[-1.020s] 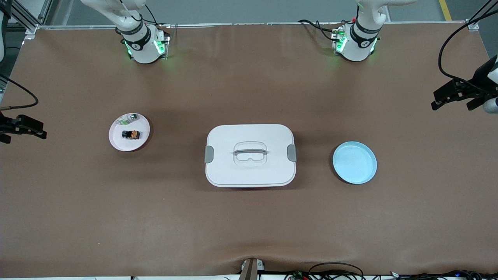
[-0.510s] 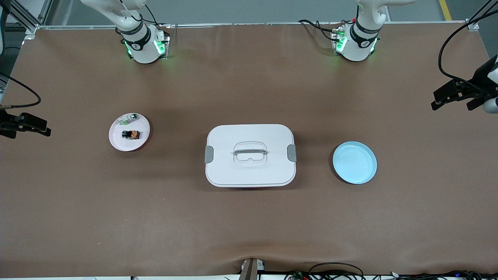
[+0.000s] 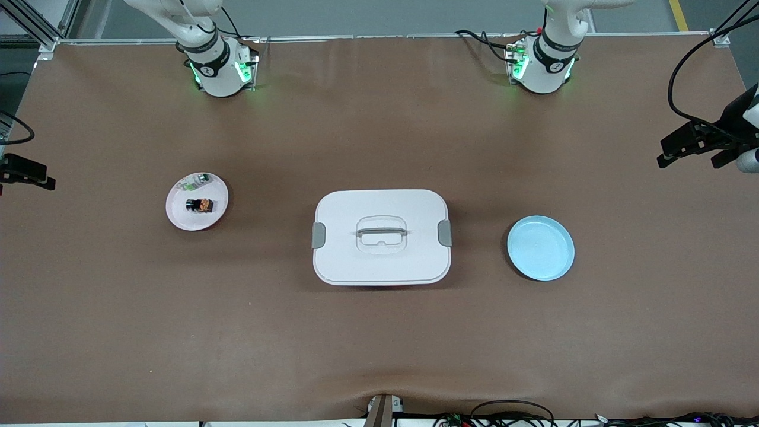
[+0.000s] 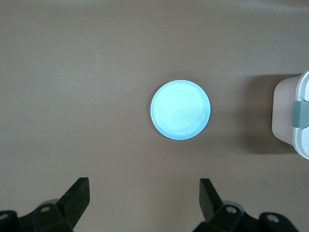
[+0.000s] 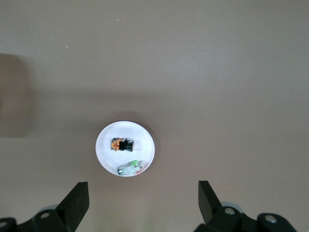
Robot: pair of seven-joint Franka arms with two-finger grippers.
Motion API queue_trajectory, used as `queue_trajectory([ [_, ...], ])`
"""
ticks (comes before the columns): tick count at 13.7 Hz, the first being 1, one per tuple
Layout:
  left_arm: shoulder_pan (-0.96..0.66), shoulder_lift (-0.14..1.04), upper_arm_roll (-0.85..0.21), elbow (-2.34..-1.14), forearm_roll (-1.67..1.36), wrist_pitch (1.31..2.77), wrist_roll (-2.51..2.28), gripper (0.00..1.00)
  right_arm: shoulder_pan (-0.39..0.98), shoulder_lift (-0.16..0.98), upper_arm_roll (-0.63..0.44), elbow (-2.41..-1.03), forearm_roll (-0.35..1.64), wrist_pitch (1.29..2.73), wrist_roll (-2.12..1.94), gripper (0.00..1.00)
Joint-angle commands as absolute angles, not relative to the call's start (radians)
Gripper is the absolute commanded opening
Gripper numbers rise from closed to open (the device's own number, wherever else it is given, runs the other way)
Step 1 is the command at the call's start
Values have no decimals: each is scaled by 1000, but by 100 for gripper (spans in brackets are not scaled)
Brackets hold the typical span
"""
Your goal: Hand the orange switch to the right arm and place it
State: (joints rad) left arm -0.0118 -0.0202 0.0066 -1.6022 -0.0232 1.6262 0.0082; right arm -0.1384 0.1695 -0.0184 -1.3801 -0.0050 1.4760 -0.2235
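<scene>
The orange switch point(image 3: 200, 205), a tiny black block with an orange end, lies on a small white plate point(image 3: 181, 216) toward the right arm's end of the table. It also shows in the right wrist view point(image 5: 122, 144). My right gripper point(image 5: 143, 203) is open and empty, high over the table beside that plate; only part of it shows at the edge of the front view point(image 3: 26, 172). My left gripper point(image 4: 145, 203) is open and empty, high over the left arm's end of the table point(image 3: 688, 159), and waits.
A white-grey piece with a green mark point(image 3: 197, 181) shares the white plate. A white lidded box with a handle point(image 3: 380, 237) stands mid-table. An empty light blue plate point(image 3: 540, 247) lies toward the left arm's end and shows in the left wrist view point(image 4: 180, 109).
My right gripper has shifted toward the bases' side and farther out past the table edge. The left arm and the objects have not moved.
</scene>
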Motion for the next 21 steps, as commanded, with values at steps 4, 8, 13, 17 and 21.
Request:
queue_trajectory([
  [4, -11, -11, 5, -1580, -15, 1606, 0, 100, -114, 117, -14, -1399, 5, 1448, -138, 100],
  [8, -12, -11, 5, -1580, -15, 1606, 0, 100, -112, 78, -12, -1419, 18, 1460, -120, 100],
  [13, -12, -11, 5, -1580, -14, 1606, 0, 100, -112, 51, -12, -1457, 51, 1477, -86, 100],
  [17, -12, -11, 5, -1580, -15, 1606, 0, 100, -112, 21, -12, -1500, 51, 1502, -86, 100],
  [21, -12, -11, 5, -1580, -15, 1606, 0, 100, -112, 21, -12, -1502, 52, 1500, -84, 100],
])
